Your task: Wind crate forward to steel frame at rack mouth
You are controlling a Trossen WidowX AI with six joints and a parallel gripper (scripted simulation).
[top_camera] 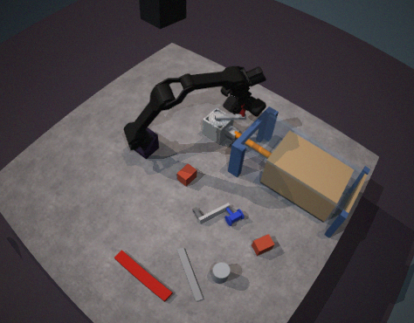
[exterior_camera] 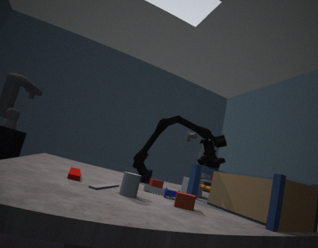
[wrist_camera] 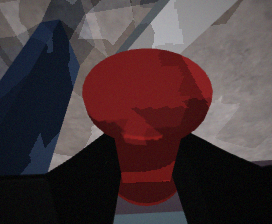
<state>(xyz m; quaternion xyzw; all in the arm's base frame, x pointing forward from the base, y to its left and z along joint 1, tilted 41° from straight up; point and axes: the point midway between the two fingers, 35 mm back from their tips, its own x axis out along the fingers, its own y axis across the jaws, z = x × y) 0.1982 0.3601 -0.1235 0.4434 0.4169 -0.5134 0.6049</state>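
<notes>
The winch (top_camera: pixel 216 127) stands on the bench outside the blue frame (top_camera: pixel 238 160) (exterior_camera: pixel 194 181) (wrist_camera: pixel 33 105). The grey winch handle (top_camera: pixel 230 117) lies level across the winch top, its red knob (top_camera: pixel 242 111) (wrist_camera: pixel 147 90) pointing toward the frame side. My gripper (top_camera: pixel 243 110) (wrist_camera: pixel 143 132) is shut on the red knob. An orange strap (top_camera: pixel 254 147) (exterior_camera: pixel 205 188) runs from the winch through the frame to the tan crate (top_camera: pixel 308 168) (exterior_camera: pixel 242 194). The crate sits flat in the cubby, with a gap between its front and the frame. The key is hidden in the winch.
On the bench lie a grey cranked piece (top_camera: pixel 215 212), a blue spool-like piece (top_camera: pixel 234 216) (exterior_camera: pixel 170 193), two orange-red blocks (top_camera: pixel 187 175) (top_camera: pixel 263 244), a red bar (top_camera: pixel 142 275), a grey bar (top_camera: pixel 190 275) and a grey cylinder (top_camera: pixel 221 271) (exterior_camera: pixel 129 185). A frame post stands beside my gripper.
</notes>
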